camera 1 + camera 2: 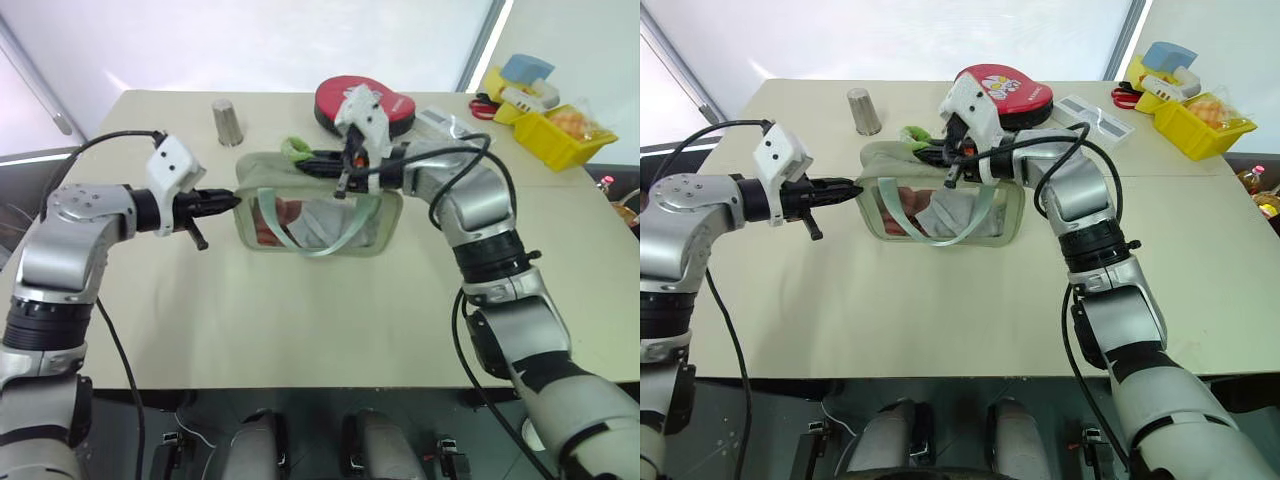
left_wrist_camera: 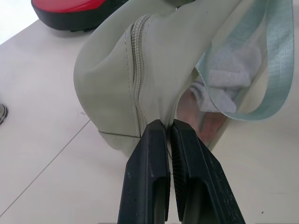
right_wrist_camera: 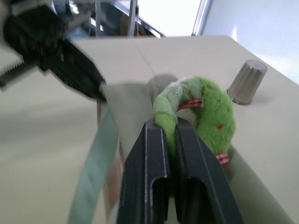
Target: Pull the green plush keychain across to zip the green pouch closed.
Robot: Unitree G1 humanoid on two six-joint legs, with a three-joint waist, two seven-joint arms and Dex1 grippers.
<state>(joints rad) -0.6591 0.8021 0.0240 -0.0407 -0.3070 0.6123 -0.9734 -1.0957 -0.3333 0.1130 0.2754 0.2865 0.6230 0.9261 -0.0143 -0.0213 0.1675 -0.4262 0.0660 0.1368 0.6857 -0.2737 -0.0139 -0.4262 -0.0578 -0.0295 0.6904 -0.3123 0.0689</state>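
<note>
While the green pouch stands upright near the middle of the pale worktop, both of the humanoid's arms have it in hand. The left claw, fingers pressed together, pinches the fabric at the pouch's left end, right where the zipper seam runs down, and looks set to anchor the bag. The right claw reaches in from the opposite side along the pouch's top edge and is closed on the green plush keychain, a fuzzy lime charm with red-checked trim that sits at the top of the pouch toward its left end, near the left claw.

Judged from this, the grasping is done on both sides: the bag is braced and the puller is caught. Whether the zipper teeth along the top are already joined cannot be made out, since the right claw and its wrist cover that edge; the short stretch visible at the left end appears zipped. If the top is unzipped, what remains is the pull itself, drawing the charm across toward the far end while the left claw holds firm, then letting go.

A mint strap loops down over the clear window panel. Behind the pouch lie a round red case and a small metal cup; yellow bins sit at the far right corner.
</note>
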